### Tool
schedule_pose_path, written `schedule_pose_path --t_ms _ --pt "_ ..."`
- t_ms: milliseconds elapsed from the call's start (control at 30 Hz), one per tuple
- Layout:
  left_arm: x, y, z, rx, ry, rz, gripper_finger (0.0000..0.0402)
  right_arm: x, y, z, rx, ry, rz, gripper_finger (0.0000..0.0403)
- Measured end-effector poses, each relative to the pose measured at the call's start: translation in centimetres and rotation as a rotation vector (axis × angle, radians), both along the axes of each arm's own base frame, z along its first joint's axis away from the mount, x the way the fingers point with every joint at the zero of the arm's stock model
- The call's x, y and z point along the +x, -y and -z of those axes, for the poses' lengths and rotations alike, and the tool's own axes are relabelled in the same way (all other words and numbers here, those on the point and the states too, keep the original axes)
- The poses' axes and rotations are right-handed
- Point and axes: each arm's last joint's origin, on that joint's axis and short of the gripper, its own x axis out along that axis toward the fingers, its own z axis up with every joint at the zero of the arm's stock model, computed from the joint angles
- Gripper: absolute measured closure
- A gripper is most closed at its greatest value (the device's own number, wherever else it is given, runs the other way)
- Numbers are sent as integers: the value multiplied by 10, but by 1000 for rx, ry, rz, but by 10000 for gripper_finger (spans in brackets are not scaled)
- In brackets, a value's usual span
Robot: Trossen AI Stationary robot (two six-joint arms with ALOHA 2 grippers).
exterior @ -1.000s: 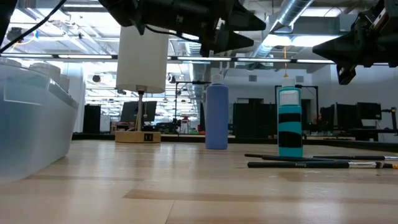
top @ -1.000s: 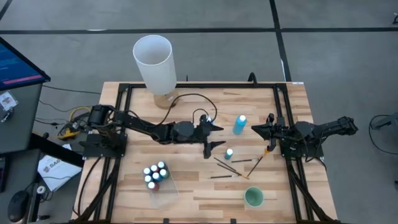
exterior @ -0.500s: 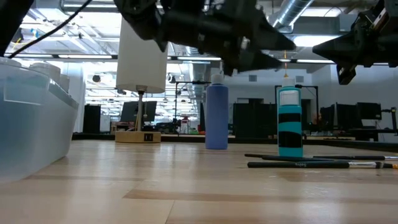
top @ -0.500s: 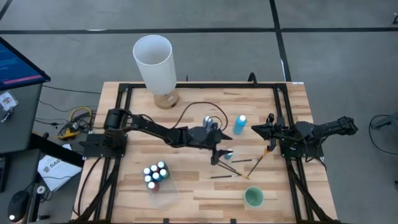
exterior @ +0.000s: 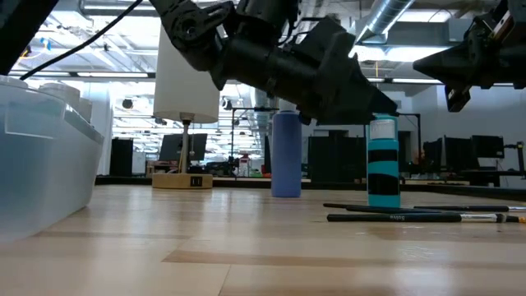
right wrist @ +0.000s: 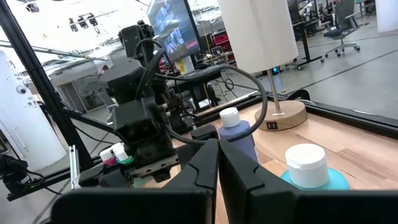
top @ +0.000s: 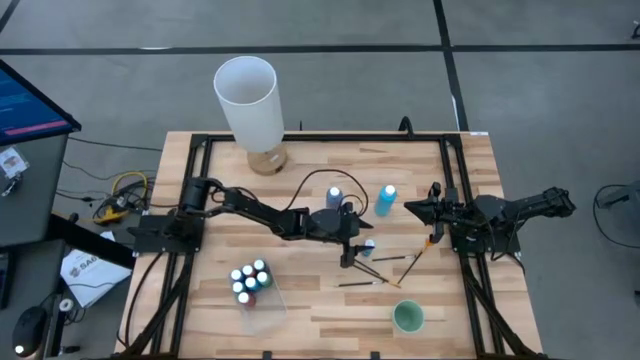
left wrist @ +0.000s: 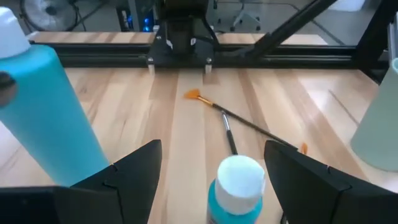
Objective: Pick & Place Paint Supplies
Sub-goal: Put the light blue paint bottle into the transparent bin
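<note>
The left hand (left wrist: 211, 163), fingers apart, straddles the small teal bottle (left wrist: 237, 184) without touching; right hand (top: 413, 208) fingers together.

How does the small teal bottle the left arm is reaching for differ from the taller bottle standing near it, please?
The small teal bottle is short and banded teal and dark; the tall blue bottle is taller and plain blue. The open left claw straddles the small teal bottle, not the tall blue bottle. Thin brushes lie close by the small teal bottle, none by the tall blue bottle. Both stand upright on the table.
</note>
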Motion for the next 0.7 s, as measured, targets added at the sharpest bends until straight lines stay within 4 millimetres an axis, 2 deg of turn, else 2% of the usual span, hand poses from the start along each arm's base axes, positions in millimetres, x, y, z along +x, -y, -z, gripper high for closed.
schedule_pose_path --t_ms 700 --pt "-1 2 4 11 -35 55 131 0 0 0 0 0 0 394"
